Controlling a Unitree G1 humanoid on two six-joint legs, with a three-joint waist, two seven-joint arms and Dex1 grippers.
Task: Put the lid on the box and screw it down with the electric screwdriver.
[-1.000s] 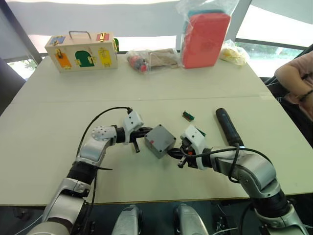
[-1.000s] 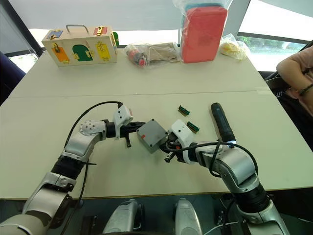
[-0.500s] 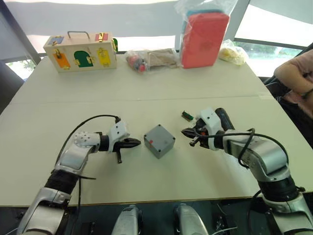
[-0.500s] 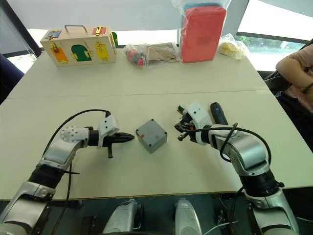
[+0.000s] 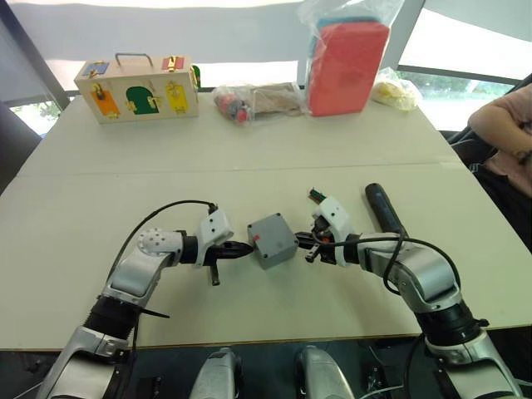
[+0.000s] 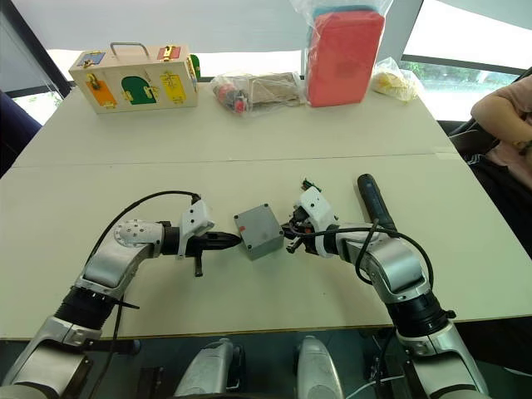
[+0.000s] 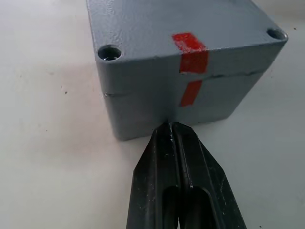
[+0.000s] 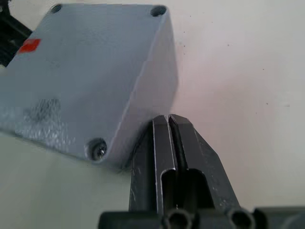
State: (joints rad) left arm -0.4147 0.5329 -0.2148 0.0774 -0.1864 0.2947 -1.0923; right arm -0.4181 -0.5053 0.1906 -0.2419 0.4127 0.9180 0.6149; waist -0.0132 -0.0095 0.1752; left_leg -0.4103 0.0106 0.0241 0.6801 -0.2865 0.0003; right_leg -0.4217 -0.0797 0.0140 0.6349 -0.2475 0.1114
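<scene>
Black and tapered, the left gripper (image 7: 172, 128) has its two fingers pressed flat together, holding nothing, with the tips touching the lower side wall of the small square grey plastic box (image 7: 171, 100). Sitting on that box is the shallow grey plastic lid (image 7: 167, 28), its flat face faintly grainy; a thin seam marks where the two meet, and a strip of red tape (image 7: 193, 50) runs over the lid's edge and down the wall. Two round screw holes show at the lid's near corners in the left wrist view. On the opposite side, the right gripper (image 8: 169, 120) is likewise clenched on nothing, its tips against the lower part of the box's wall, well below the lid's rim, next to a corner hole with a metal screw in it. Beyond the right gripper, near but apart, lies the thick black cylindrical electric screwdriver (image 5: 382, 209) on the smooth cream table (image 5: 249, 158), with one small green part (image 5: 317, 196) just beside the gripper's wrist. Far across stand one wooden latch box (image 5: 139, 86) and one red pack in clear plastic (image 5: 347, 56).
</scene>
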